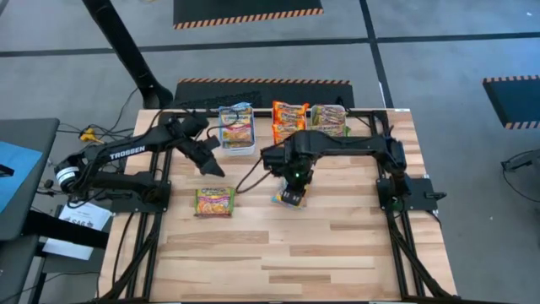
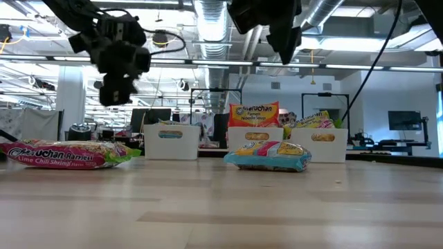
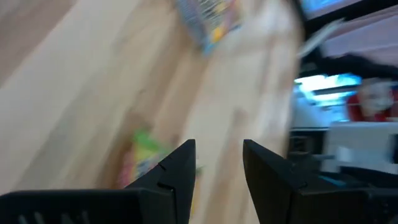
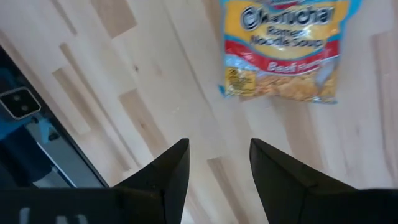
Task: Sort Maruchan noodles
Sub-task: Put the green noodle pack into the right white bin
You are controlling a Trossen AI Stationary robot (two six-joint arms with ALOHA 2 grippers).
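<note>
Open-plan lab or workshop, exposed ceiling ducts [image 2: 208, 21], strip lights, monitors [image 2: 405, 121] on desks, hazard-striped floor mats [image 1: 245, 13]

Ceiling lights [image 2: 208, 17] are glaring brightly in the low view; the left wrist view is smearing with motion blur, softening the green packet [image 3: 144, 163] there.

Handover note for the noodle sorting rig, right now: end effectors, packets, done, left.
Left end effector: open, empty, raised over the table's left half, near the left bin.
Right end effector: open, empty, raised above the blue-edged beef packet lying mid-table.
Green lime chili shrimp packet lies loose on the table, left of centre.
Done: blue-edged packets in the left bin, orange packets in the middle bin, green packets in the right bin.
Left: the two loose packets, each likely to its matching bin.
</note>
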